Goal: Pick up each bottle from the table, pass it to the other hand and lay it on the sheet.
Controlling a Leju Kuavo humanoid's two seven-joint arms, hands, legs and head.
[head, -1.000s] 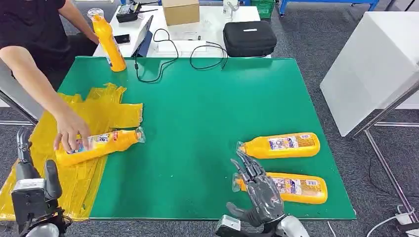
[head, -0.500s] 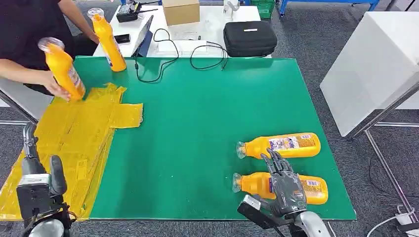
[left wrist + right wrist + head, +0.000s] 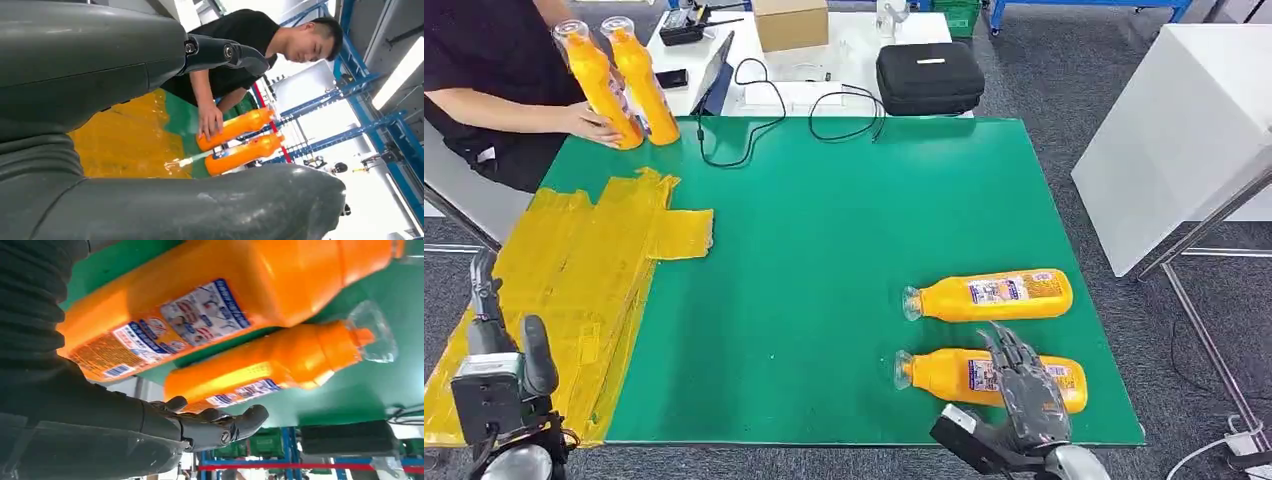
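Two orange bottles lie on their sides on the green mat at the front right: a near bottle (image 3: 944, 373) (image 3: 200, 305) and a far bottle (image 3: 994, 295) (image 3: 280, 365), caps pointing left. My right hand (image 3: 1024, 388) (image 3: 100, 425) hovers over the near bottle's labelled middle, fingers spread and straight, gripping nothing. The yellow sheet (image 3: 574, 270) (image 3: 125, 145) covers the table's left side with no bottle on it. My left hand (image 3: 499, 365) (image 3: 100, 75) is raised at the sheet's near corner, fingers apart and holding nothing.
A person at the back left holds one of two upright orange bottles (image 3: 594, 85) (image 3: 641, 85) at the mat's far corner. Behind the mat are black cables (image 3: 754, 110), a black case (image 3: 929, 77) and a cardboard box (image 3: 789, 22). A white table (image 3: 1184, 130) stands to the right.
The person lifted the bottle off the yellow sheet and stood it beside the other upright one at the back left. My right hand moved right, over the near bottle.
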